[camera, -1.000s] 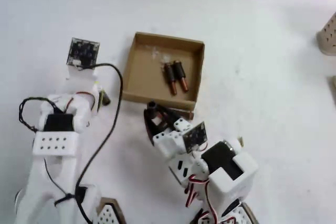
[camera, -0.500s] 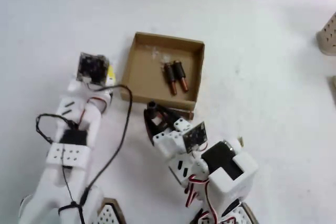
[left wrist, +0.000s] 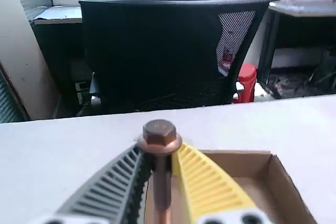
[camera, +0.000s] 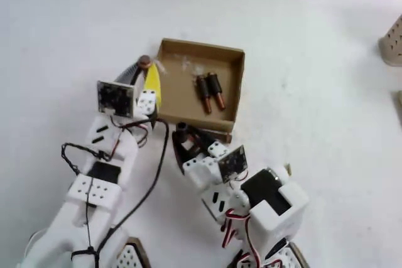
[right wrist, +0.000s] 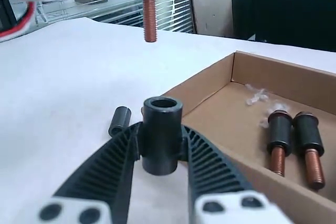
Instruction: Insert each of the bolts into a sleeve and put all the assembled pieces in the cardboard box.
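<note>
My left gripper (camera: 146, 71) is shut on a copper bolt (camera: 144, 62), held upright just outside the cardboard box (camera: 168, 86), at the box's left wall. In the left wrist view the bolt (left wrist: 161, 145) stands head-up between the grey and yellow fingers (left wrist: 202, 182) of the left gripper (left wrist: 160, 153). My right gripper (camera: 182, 135) is shut on a black sleeve (right wrist: 161, 140) held upright, bore up, in front of the box's near wall. The bolt's threaded tip (right wrist: 150, 19) hangs above and beyond that sleeve. Two assembled pieces (camera: 211, 91) lie inside the box.
A loose black sleeve (right wrist: 119, 120) lies on the table close to the box's near corner. A black cable (camera: 154, 174) trails between the arms. A beige pegged block (camera: 392, 42) stands at the far right edge. White table stretches open beyond and right of the box.
The left arm has swung from the table's left toward the box and brought the bolt up beside its left wall. The right arm has kept still with its sleeve.
</note>
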Robot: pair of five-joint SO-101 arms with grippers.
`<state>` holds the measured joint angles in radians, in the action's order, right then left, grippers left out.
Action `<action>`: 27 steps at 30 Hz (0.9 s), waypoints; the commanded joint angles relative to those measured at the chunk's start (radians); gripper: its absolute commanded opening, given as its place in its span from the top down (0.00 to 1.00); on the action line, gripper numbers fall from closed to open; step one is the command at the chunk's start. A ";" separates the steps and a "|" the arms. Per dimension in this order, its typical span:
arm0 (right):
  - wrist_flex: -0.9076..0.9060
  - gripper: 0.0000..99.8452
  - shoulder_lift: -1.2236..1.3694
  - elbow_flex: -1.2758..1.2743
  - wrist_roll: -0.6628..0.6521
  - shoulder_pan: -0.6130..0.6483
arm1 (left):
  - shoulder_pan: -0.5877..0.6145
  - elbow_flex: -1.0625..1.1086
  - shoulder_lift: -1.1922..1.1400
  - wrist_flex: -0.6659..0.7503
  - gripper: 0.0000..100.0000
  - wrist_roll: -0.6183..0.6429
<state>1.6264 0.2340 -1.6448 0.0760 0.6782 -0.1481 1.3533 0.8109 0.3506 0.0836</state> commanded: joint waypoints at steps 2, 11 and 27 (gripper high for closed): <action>-0.002 0.98 0.007 0.005 0.003 -0.004 | -0.019 0.017 0.039 0.072 0.98 0.080; -0.002 0.98 0.007 0.005 0.003 -0.004 | -0.105 0.173 0.452 -0.106 0.98 0.160; -0.002 0.98 0.007 0.005 0.003 -0.002 | -0.278 0.175 1.013 -0.675 0.98 0.158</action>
<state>1.6264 0.2340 -1.6448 0.0760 0.6782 -0.4028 1.5405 1.7837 -0.3168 0.2386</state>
